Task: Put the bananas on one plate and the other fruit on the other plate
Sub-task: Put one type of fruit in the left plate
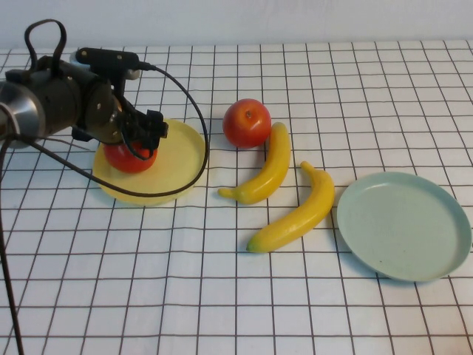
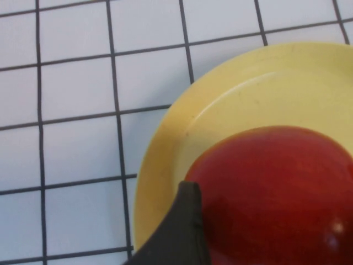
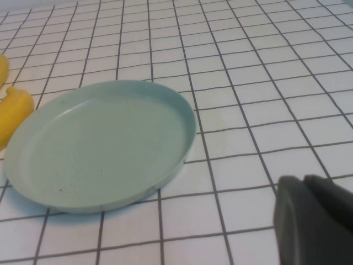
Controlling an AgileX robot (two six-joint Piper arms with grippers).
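- Your left gripper sits over the yellow plate, near the tabletop's far-left corner, its fingers spread around a red apple that rests on the plate's left part.
- In the left wrist view you see one dark fingertip just beside that apple — whether it touches the skin cannot be told — with the yellow plate underneath.
- A black cable loops from the left arm across the plate's near and right rim.
- Your right gripper does not show in the high view; its wrist camera puts it above the grid cloth just beside the blue-green plate, and its fingers are pressed together, holding nothing.
- The second red apple lies on the tabletop near the far edge's middle, just right of the yellow plate and off it.
- One banana lies right beside that apple, apparently touching it, running from it down toward you.
- The other banana lies near the first, between it and the blue-green plate — neither is on a plate.
- The blue-green plate sits by the tabletop's right edge, with nothing on it.
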